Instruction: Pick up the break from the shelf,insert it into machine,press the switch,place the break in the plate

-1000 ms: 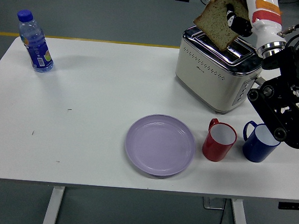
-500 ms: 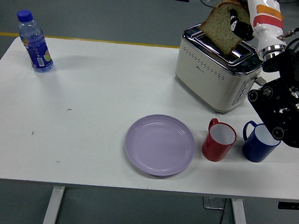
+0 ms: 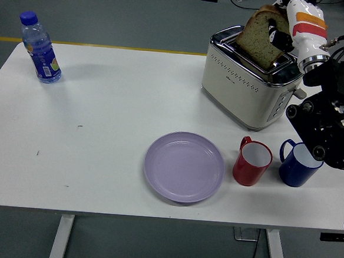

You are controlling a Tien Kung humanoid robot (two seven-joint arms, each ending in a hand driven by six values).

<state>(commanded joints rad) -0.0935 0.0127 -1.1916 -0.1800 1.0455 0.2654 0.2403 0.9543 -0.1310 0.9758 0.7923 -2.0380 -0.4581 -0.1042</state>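
A slice of brown bread is held tilted over the silver toaster at the table's back right. Its lower edge sits at or in the top slot. My right hand is shut on the bread's right side, black fingers wrapped over it, with the white forearm above. A lilac plate lies near the table's front middle, with nothing on it. The toaster's switches are on its right end face. The left arm is out of view.
A red mug and a blue mug stand right of the plate, in front of the toaster. A blue water bottle stands at the back left. My black right arm hangs over the blue mug.
My right hand has moved right and down with the bread, bringing the slice from above the toaster's left part down to its slot.
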